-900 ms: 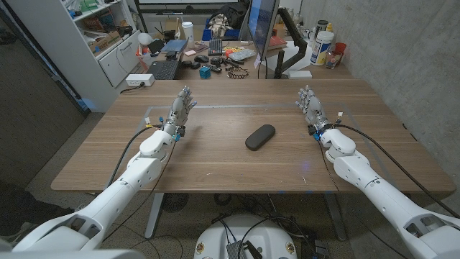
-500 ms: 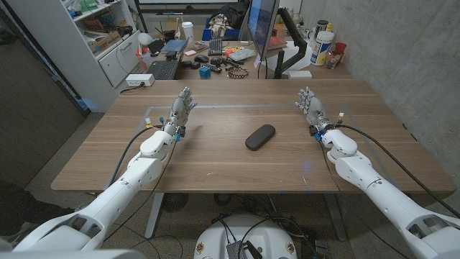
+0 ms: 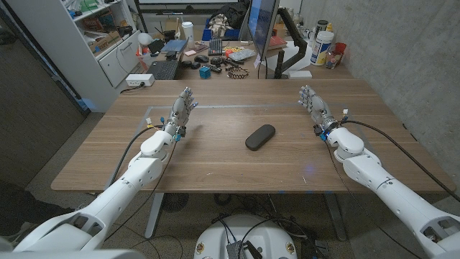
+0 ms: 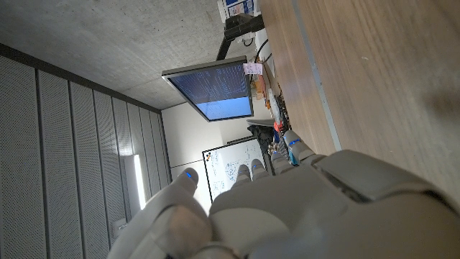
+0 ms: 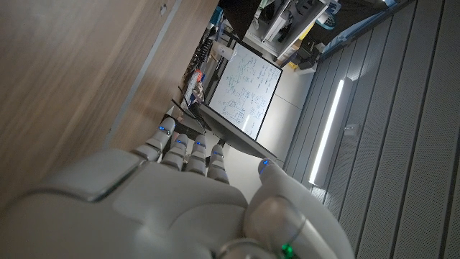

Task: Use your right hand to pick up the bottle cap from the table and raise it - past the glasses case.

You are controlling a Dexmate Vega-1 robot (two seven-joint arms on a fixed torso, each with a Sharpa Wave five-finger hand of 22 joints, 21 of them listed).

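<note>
A dark oval glasses case (image 3: 260,137) lies slantwise at the middle of the wooden table (image 3: 215,165). A tiny pale speck (image 3: 308,167) sits on the wood beside my right forearm; it is too small to tell whether it is the bottle cap. My right hand (image 3: 315,108) stands open to the right of the case and well apart from it, fingers reaching toward the far edge and holding nothing. My left hand (image 3: 183,106) stands open on the left side, also holding nothing. The wrist views show the palm sides of the left hand (image 4: 287,208) and the right hand (image 5: 165,208).
The far edge is crowded: a monitor on an arm (image 3: 262,29), a laptop (image 3: 164,68), small desk items (image 3: 223,61) and bottles (image 3: 322,47). A white shelf unit (image 3: 93,36) stands at the back left. Thin tape lines (image 3: 237,106) mark the table.
My right arm and hand have shifted slightly to the right, away from the glasses case. The left arm and the case have not moved.
</note>
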